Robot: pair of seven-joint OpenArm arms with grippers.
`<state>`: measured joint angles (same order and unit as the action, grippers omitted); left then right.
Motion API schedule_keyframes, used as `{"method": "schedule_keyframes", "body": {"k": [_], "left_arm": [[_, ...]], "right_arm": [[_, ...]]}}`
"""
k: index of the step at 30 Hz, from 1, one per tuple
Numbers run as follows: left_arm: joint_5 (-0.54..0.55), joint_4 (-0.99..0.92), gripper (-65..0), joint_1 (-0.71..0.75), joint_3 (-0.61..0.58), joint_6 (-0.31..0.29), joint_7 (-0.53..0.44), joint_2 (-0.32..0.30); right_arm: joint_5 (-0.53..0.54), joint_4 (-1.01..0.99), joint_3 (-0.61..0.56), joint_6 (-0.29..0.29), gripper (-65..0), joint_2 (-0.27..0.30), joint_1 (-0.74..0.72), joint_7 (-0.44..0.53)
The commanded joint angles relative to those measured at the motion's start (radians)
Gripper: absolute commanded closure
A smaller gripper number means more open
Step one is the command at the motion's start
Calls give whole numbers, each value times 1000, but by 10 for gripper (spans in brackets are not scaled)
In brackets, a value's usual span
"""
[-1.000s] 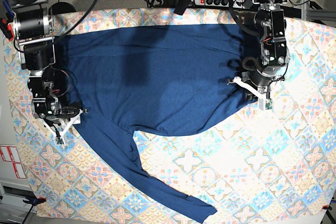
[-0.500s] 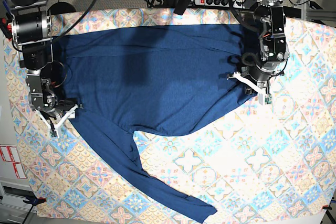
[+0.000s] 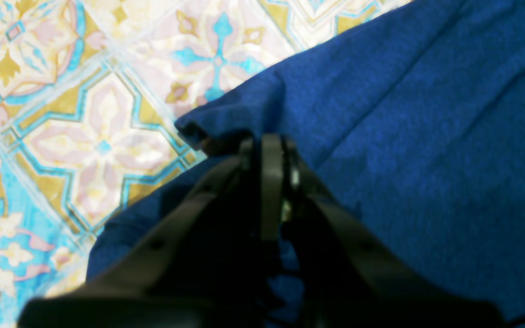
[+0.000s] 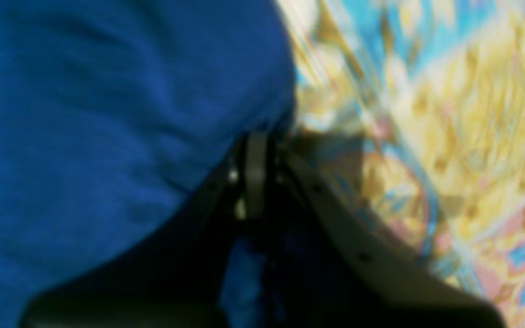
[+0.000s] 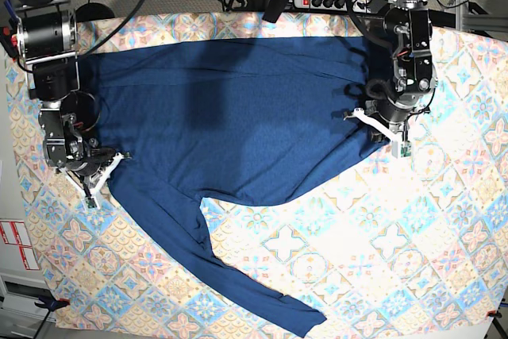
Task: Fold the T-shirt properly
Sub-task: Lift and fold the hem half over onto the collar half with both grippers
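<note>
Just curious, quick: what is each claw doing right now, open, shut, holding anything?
Left gripper: shut on the T-shirt edge.
Right gripper: shut on the T-shirt's other edge.

the t-shirt (image 5: 230, 125) covers the far half of the bench (image 5: 381, 260), and one sleeve (image 5: 230, 275) runs across the near middle. the near part beside the left gripper (image 5: 379, 127) is bare. cables and a power strip (image 5: 325, 1) crowd the far edge.
</note>
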<state>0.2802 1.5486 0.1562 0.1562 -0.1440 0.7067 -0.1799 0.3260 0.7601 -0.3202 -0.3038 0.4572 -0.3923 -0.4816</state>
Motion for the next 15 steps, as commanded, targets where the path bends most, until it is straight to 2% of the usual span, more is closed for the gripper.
{"method": "schedule_keyframes", "body": {"k": [1,5,11,15], "left_arm": [[6,28,0,-8,3,-1,-23,-11],[4,86,0,27,42,-1,-25,-11],[4,111,0,59,85,-1,-22,-13],[4,111,0,89,99,-1,-22,-31]], "right_arm": [[-1,54,8,4,-4,44,-1,14],[0,213,42,4,-4,71,102,13],[0,441,240,4,-3,73,260,-113],[0,586,341,2,-3,73,373,-148]]}}
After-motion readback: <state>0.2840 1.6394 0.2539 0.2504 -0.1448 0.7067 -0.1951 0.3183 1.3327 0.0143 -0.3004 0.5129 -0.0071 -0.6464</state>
